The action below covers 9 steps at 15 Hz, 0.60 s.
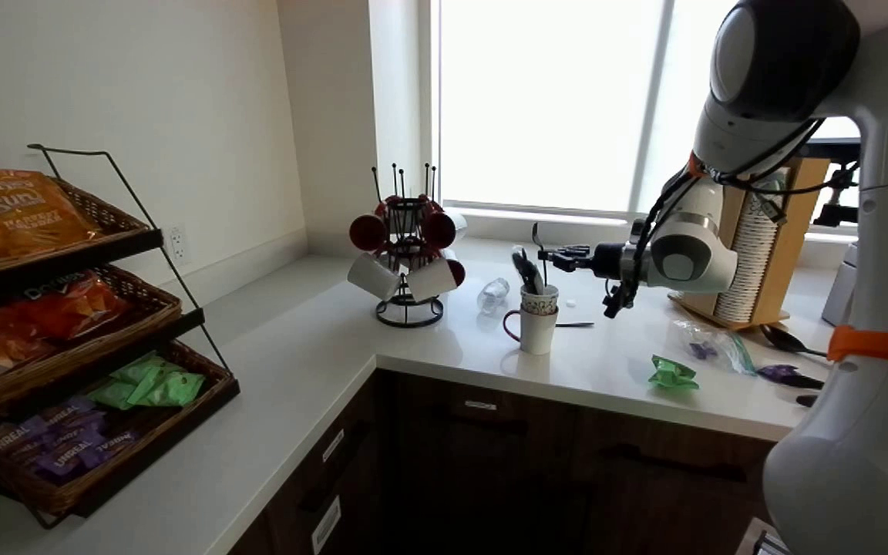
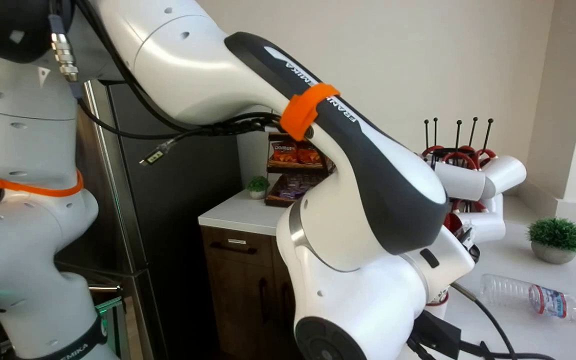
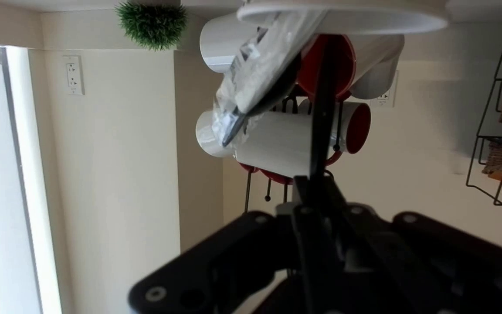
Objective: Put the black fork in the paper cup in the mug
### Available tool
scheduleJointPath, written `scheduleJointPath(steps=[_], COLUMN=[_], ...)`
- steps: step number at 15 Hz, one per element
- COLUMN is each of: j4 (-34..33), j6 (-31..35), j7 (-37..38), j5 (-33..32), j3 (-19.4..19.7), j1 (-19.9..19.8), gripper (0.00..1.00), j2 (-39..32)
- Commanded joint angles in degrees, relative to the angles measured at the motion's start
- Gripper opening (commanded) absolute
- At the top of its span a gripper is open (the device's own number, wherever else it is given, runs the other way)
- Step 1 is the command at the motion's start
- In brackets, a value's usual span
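Gripping the black fork [image 3: 323, 109], the blurred claw [image 3: 316, 187] hides part of it.

Black fork [image 3: 323, 109], dark-patterned white paper cup [image 1: 539, 301], red-handled white mug [image 1: 538, 333]

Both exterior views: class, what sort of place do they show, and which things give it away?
Probably a kitchenette or snack corner, perhaps in an office. The clues are a tiered rack of chip bags, hanging mugs and a white counter.
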<state>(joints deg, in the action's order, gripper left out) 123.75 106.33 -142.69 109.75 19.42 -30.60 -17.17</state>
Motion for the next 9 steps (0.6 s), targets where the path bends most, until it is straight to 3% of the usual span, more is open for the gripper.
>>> scheduleJointPath(steps=[1,9], j4=[-1.20,-4.12], j6=[-1.69,-0.36], j7=[-2.83,-2.56], j5=[3.01,3.21], j3=[1.97,2.42], j1=[1.98,3.53], gripper=[0.02,0.02], j2=[-3.70,-9.03])
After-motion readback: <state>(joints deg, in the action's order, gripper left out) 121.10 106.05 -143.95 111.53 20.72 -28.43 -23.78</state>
